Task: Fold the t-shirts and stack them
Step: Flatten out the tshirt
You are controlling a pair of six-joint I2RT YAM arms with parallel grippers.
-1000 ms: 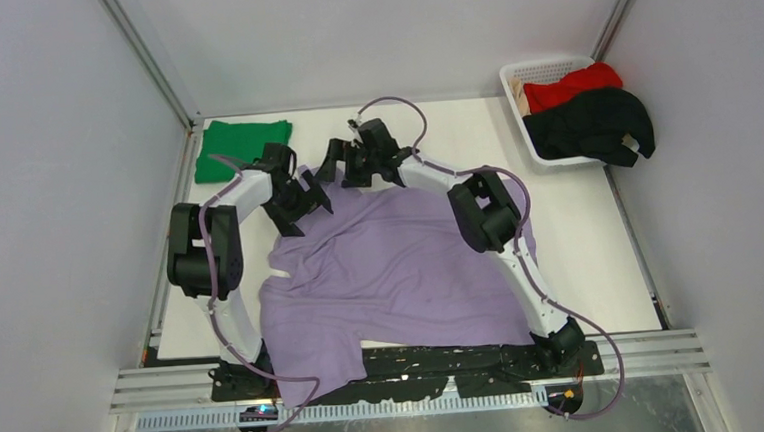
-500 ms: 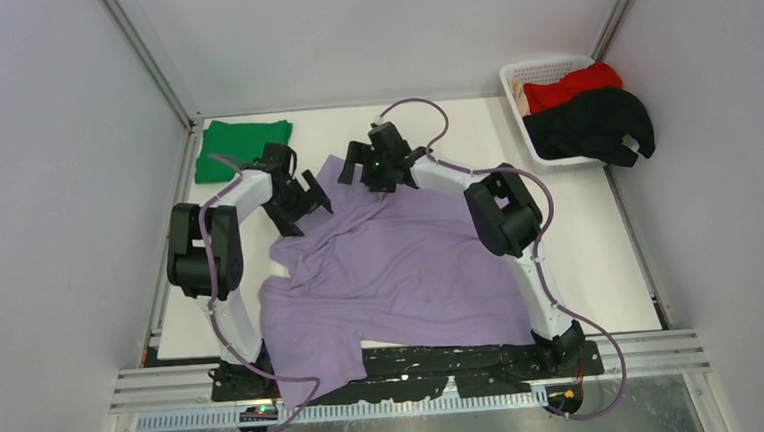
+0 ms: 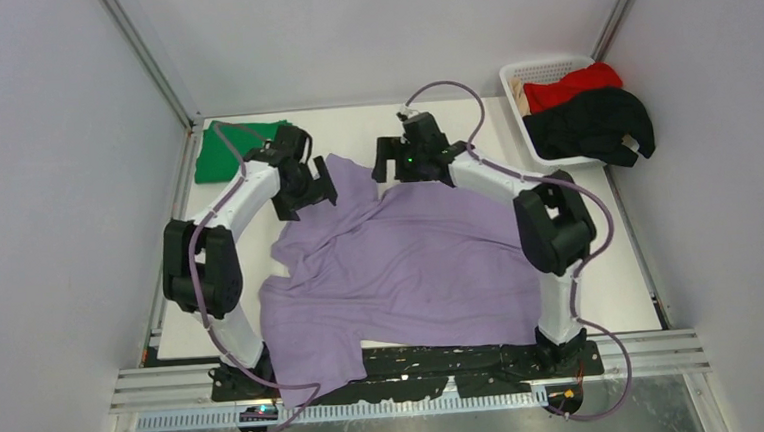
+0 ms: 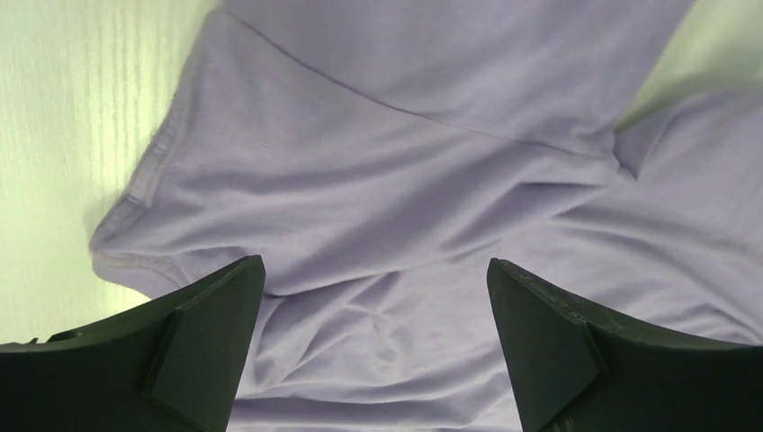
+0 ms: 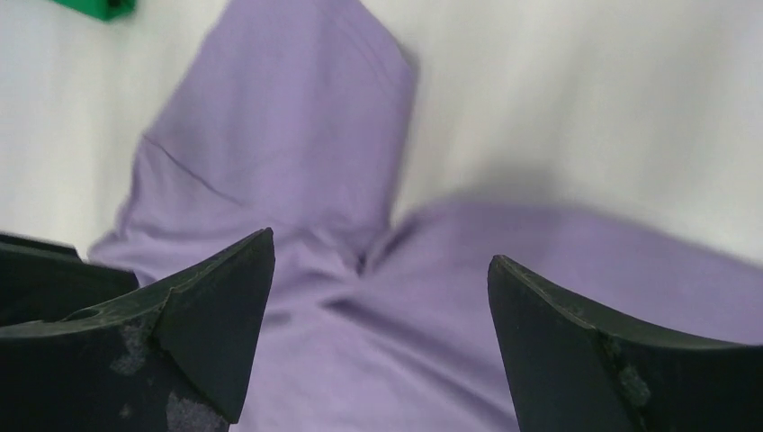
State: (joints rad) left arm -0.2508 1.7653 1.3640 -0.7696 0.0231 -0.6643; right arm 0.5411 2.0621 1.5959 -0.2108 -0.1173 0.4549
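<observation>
A lavender t-shirt lies spread and rumpled across the middle of the table, its near hem over the front edge. My left gripper hovers open over the shirt's far left part, nothing between its fingers. My right gripper hangs open above the shirt's far edge, also holding nothing. A folded green t-shirt rests at the far left corner; its corner shows in the right wrist view. Red and black t-shirts fill the basket.
The white lattice basket stands at the far right, with the black shirt spilling over its right side. Grey walls and metal posts close in the table. Bare white tabletop shows right of the lavender shirt.
Both grippers moved up, the right one also rightward. The lavender shirt's far edge now lies spread further back, with a sleeve out toward the far left.
</observation>
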